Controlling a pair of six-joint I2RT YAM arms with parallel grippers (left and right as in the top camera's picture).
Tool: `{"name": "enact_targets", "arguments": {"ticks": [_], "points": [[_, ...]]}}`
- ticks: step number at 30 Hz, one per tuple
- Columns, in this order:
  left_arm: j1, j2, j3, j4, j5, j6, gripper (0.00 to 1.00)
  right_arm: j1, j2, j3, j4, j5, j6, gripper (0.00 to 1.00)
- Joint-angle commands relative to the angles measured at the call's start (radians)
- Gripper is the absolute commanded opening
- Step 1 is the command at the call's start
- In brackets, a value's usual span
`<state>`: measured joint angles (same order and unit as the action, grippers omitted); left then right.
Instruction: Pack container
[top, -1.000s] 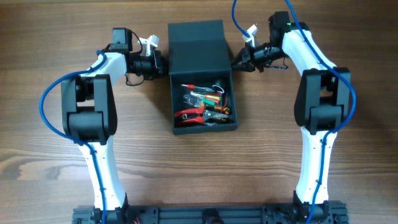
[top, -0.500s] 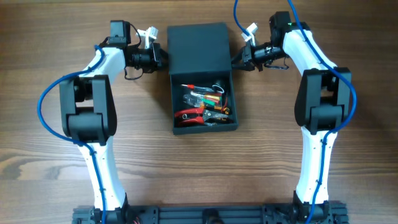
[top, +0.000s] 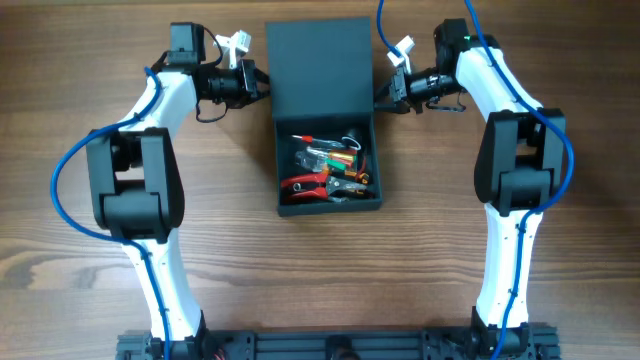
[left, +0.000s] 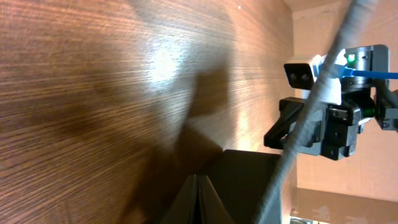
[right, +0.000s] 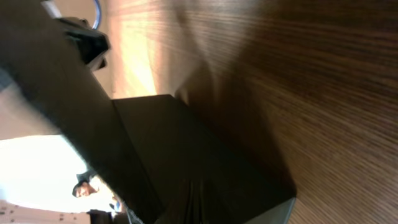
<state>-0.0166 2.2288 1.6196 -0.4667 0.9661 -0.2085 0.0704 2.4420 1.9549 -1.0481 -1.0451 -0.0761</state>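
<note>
The dark teal-grey container (top: 329, 207) stands mid-table with its flap lid (top: 318, 65) raised at the far side. Inside lie several hand tools (top: 325, 165), red, orange and green. My left gripper (top: 262, 85) is shut, its tips against the lid's left edge. My right gripper (top: 378, 97) is shut, its tips against the lid's right edge. In the left wrist view the closed fingers (left: 196, 200) point at the dark lid (left: 249, 183). In the right wrist view the closed fingers (right: 198, 205) lie against the lid (right: 161, 137).
The wooden table (top: 560, 250) surrounds the box. The right arm's wrist (left: 326, 127) shows across the lid in the left wrist view. The arm bases stand at the near edge (top: 330, 345).
The lid has risen and looks larger and nearer the camera. The left gripper has moved toward the far side of the table along the lid's edge; the right gripper has barely shifted.
</note>
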Motion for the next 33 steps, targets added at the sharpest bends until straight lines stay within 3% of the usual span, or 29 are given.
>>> {"name": "enact_targets", "arguments": {"ticks": [1,23,28,33], "points": [[-0.036,-0.079,0.03,0.002,0.032,-0.008,0.04,0.011,-0.066,0.055,-0.042,0.006,-0.053,0.04],[-0.08,-0.222,0.03,-0.077,-0.03,0.052,0.04,0.009,-0.116,0.389,-0.369,0.159,-0.136,0.04],[-0.085,-0.295,0.03,-0.107,-0.047,0.052,0.04,0.009,-0.118,0.428,-0.497,0.169,-0.217,0.04],[-0.118,-0.373,0.03,-0.256,-0.15,0.143,0.04,0.009,-0.151,0.457,-0.56,0.379,-0.156,0.04]]}}
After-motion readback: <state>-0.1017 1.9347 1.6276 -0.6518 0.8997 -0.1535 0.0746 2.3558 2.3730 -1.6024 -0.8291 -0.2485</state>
